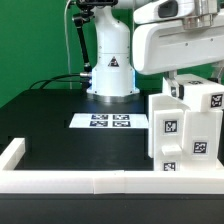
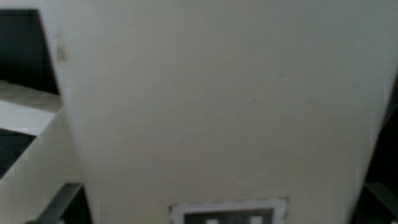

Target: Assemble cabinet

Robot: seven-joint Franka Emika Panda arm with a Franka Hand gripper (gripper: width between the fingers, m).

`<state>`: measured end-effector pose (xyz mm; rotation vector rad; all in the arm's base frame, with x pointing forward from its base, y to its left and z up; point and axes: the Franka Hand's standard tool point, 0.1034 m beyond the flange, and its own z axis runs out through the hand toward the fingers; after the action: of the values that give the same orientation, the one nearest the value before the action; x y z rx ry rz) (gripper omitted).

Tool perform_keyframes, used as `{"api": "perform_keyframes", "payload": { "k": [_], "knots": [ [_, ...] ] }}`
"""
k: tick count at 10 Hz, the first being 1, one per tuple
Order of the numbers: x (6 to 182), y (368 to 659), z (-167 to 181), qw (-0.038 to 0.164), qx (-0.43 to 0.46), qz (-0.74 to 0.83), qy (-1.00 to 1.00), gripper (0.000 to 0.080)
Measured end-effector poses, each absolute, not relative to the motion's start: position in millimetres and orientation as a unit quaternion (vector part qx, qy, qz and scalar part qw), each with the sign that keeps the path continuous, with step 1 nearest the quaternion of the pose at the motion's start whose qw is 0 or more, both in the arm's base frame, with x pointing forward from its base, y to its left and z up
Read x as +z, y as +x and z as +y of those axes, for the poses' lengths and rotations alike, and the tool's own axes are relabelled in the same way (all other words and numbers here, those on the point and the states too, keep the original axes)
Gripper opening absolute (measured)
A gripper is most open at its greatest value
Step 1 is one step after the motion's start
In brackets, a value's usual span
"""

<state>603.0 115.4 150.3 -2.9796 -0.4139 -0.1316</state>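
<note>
**Ana:** What is way off to the side of the claw, toward the exterior view's left?

**Ben:** A low white border frame (image 1: 20, 152) runs along the edge of the black table (image 1: 45, 115). There is lots of bare black room between that edge and the claw.

**Ana:** And closer in?

**Ben:** The marker board (image 1: 108, 122) lies flat on the table. It is down low and still to the exterior view's left of the claw. Behind it stands the robot's white base (image 1: 110, 62), with black cables (image 1: 60, 78) trailing over the table.

**Ana:** Where is the claw?

**Ben:** The gripper (image 1: 181, 82) hangs at the exterior view's right, under the big white arm. It is right at the top of the cabinet (image 1: 186, 135).

**Ana:** Where does the cabinet sit?

**Ben:** Right under the claw, standing up, with its foot close to the front border frame. Black-and-white tags show on its faces. There is almost no room between it and that front edge.

**Ana:** Is the claw squeezing it?

**Ben:** Most likely, yes. A finger shows at the cabinet's top in the exterior view. In the wrist view a tall white face of the cabinet (image 2: 222, 110) fills nearly everything. A tag shows at one end of it, and only a dark bit peeks past its edge.
</note>
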Motion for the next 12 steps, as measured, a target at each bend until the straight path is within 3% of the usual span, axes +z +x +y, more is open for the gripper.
{"api": "perform_keyframes", "payload": {
  "k": [8,12],
  "knots": [
    [152.9,605.6,102.2,0.07,-0.036,0.113,-0.99,0.0558],
    [154.4,605.7,99.6,0.07,-0.035,0.115,-0.99,0.0563]
  ]
}}
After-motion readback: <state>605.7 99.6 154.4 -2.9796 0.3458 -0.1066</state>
